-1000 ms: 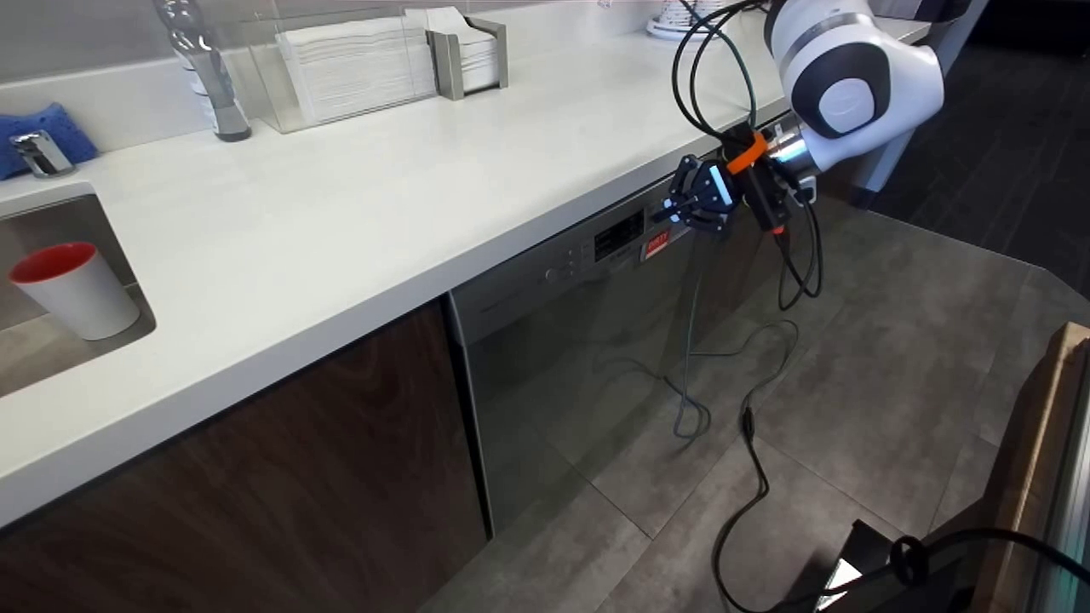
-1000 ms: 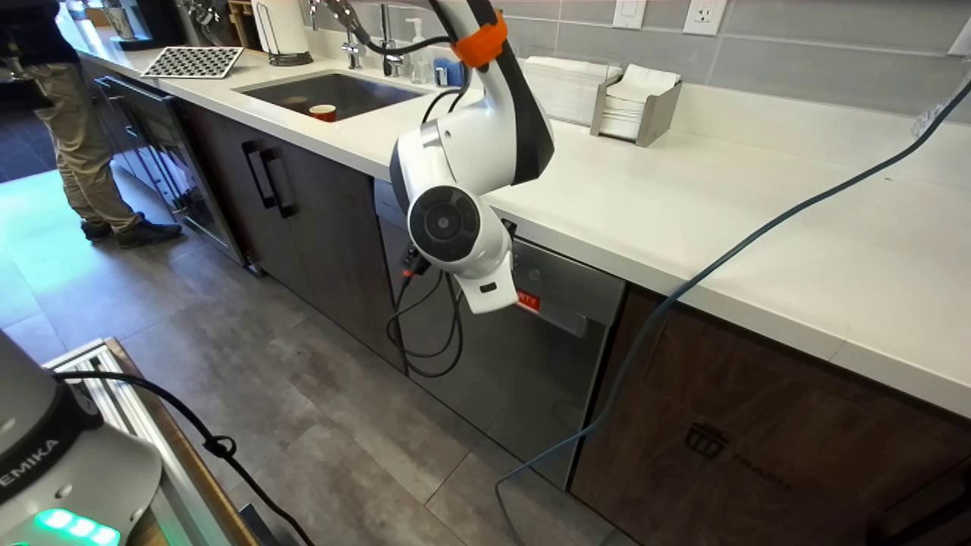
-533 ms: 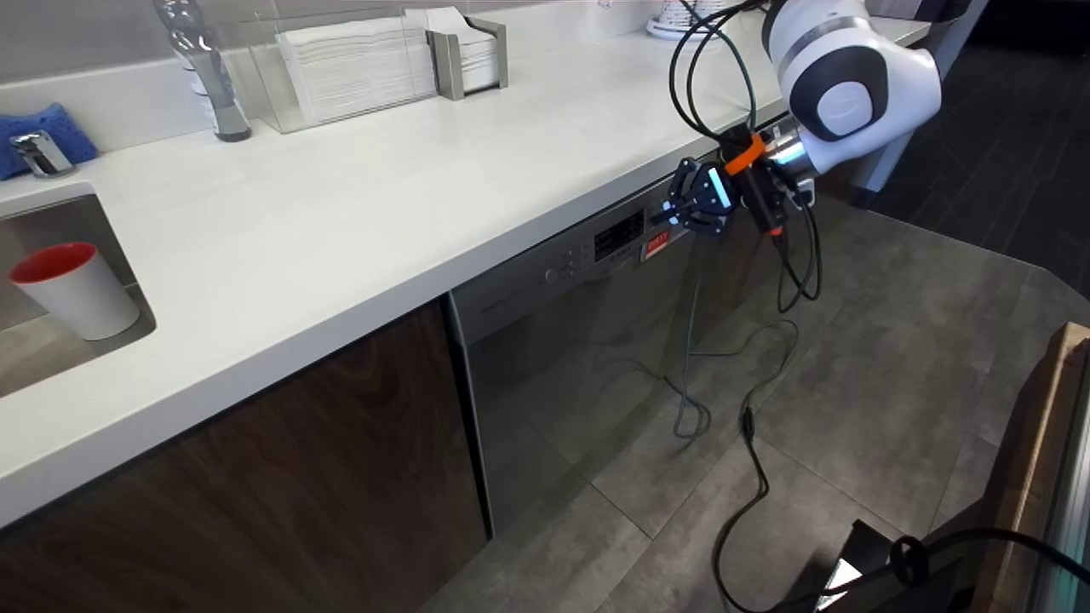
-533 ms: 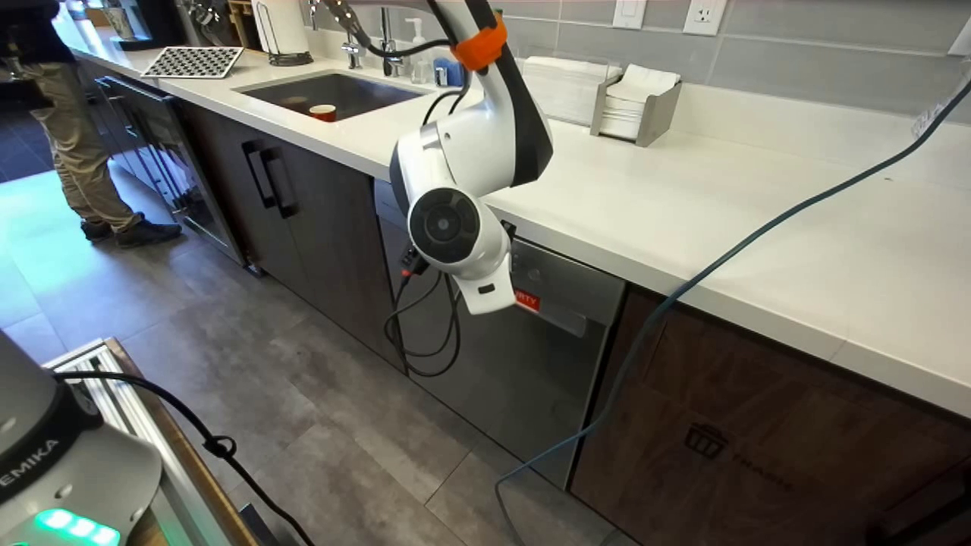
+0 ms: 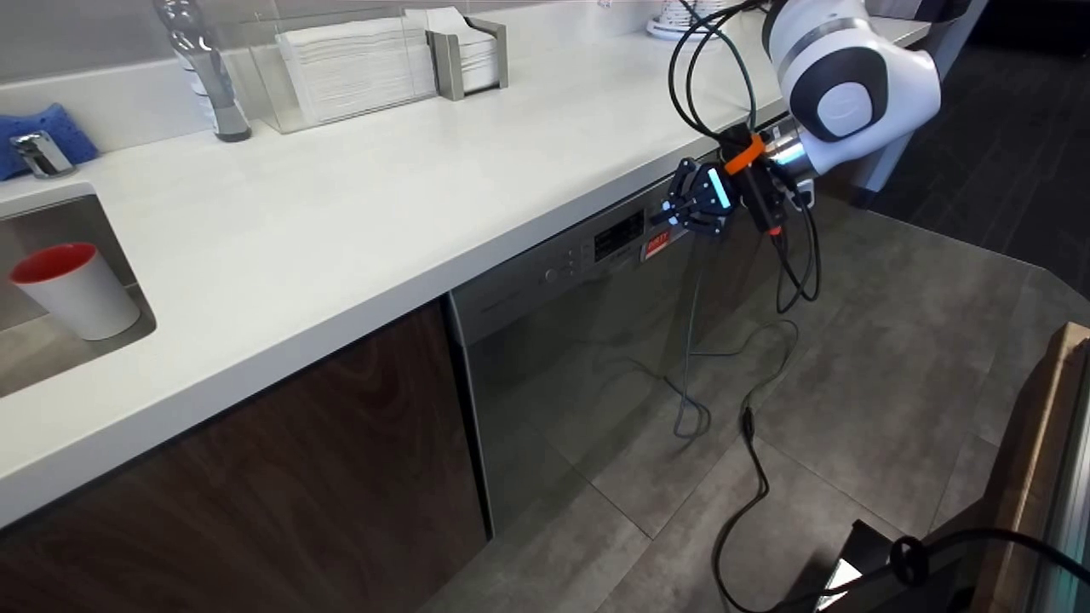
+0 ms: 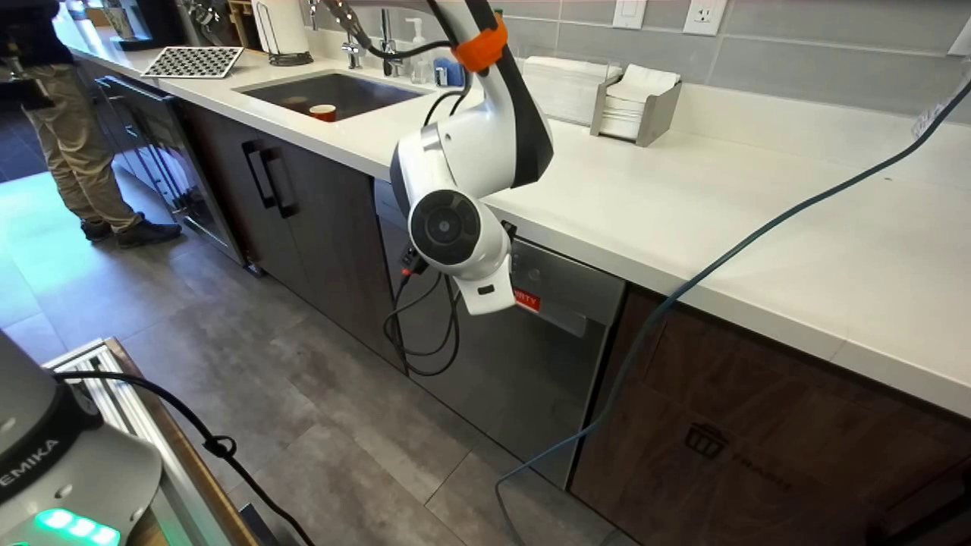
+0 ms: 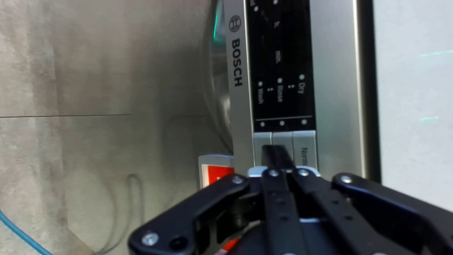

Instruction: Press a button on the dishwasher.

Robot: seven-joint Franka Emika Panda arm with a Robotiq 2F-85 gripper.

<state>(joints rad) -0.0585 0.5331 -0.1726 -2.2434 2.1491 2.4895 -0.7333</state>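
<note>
The dishwasher has a grey metal front point(image 5: 562, 383), also in an exterior view point(image 6: 523, 364). Its control strip point(image 7: 336, 88) fills the middle of the wrist view, with a dark display point(image 7: 283, 42) and several grey buttons. No lit digits show on the display. My gripper point(image 7: 277, 150) is shut and empty, its fingertips together. They overlap the left and middle buttons point(image 7: 282, 138); the button marked "Norm..." point(image 7: 304, 152) is just to their right. Whether they touch a button I cannot tell. In an exterior view the gripper point(image 5: 660, 217) is at the strip beside the display. My arm hides the fingertips in an exterior view.
The white countertop point(image 5: 383, 204) overhangs just above the strip. A red "DIRTY" label point(image 5: 656, 244) sits below and to the right of the display. Dark cabinet doors point(image 5: 255, 477) flank the dishwasher. Cables point(image 6: 425, 356) hang from my wrist. A blue cable point(image 6: 660, 311) crosses in front. A person point(image 6: 83, 144) stands far off.
My arm has shifted only very slightly. The gripper stays shut at the control strip. The person in the background has moved a little.
</note>
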